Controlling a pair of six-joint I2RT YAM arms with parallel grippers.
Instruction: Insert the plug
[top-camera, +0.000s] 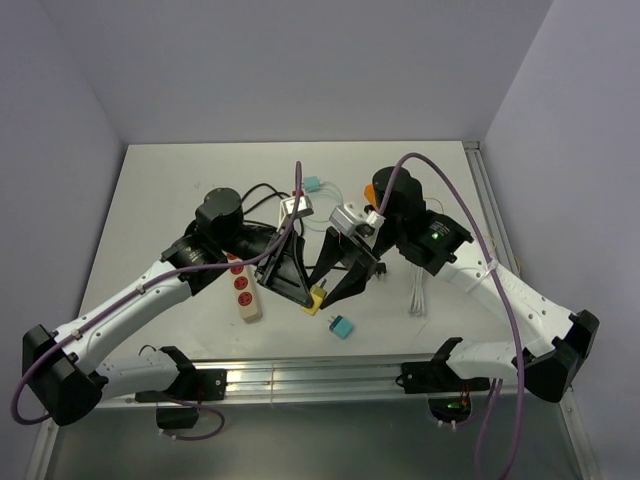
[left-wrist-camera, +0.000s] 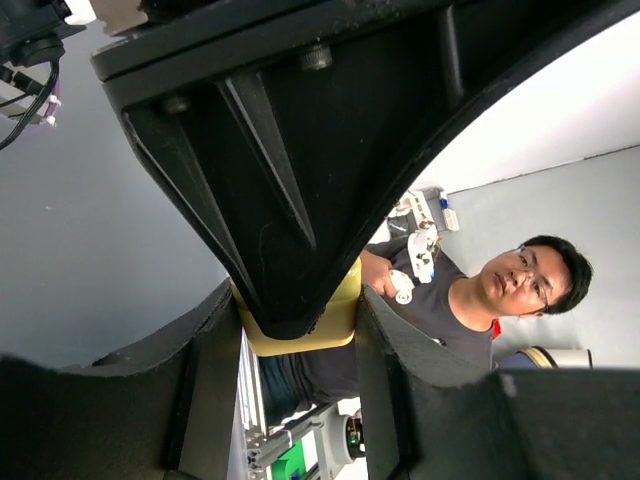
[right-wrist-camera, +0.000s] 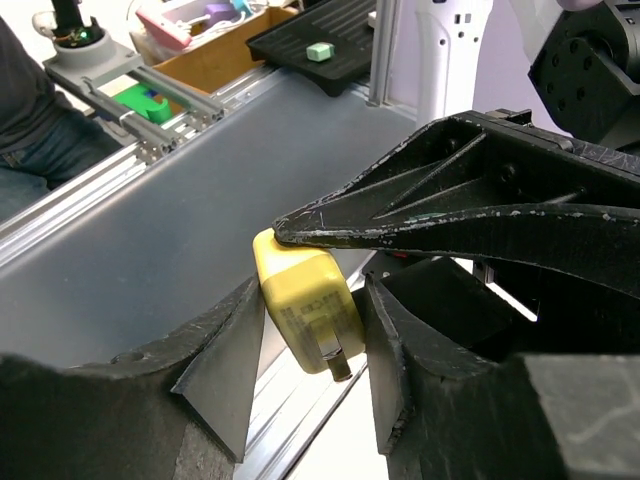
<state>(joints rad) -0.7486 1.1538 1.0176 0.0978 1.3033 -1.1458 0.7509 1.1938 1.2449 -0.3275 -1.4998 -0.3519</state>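
Black-fingered left gripper (left-wrist-camera: 297, 325) is clamped on the yellow square plastic plug (right-wrist-camera: 303, 300). In left wrist cam the plug fills the gap and touches both fingers. I confirm hold, left side.

Right gripper (right-wrist-camera: 312, 305): the plug also sits btwn its fingers, per right wrist cam. One finger (right-wrist-camera: 235, 340) looks to touch the plug's side. The other does too. This grip is made.

Plug position: approx ctr of the pale table (top-camera: 150, 200), front half, where the two grippers meet tip to tip in top cam. A dark metal prong (right-wrist-camera: 338, 362) sticks out of its lower face. A left-gripper fingertip lies across the plug's top edge in right wrist cam.

White power strip w/ red sockets (top-camera: 243, 290) lies flat on the table, left of the grippers. Plug is not in it and sits apart from it.

Small teal adapter block (top-camera: 342, 326) lies on the table just near-side of the plug. It touches neither gripper, as far as I see.
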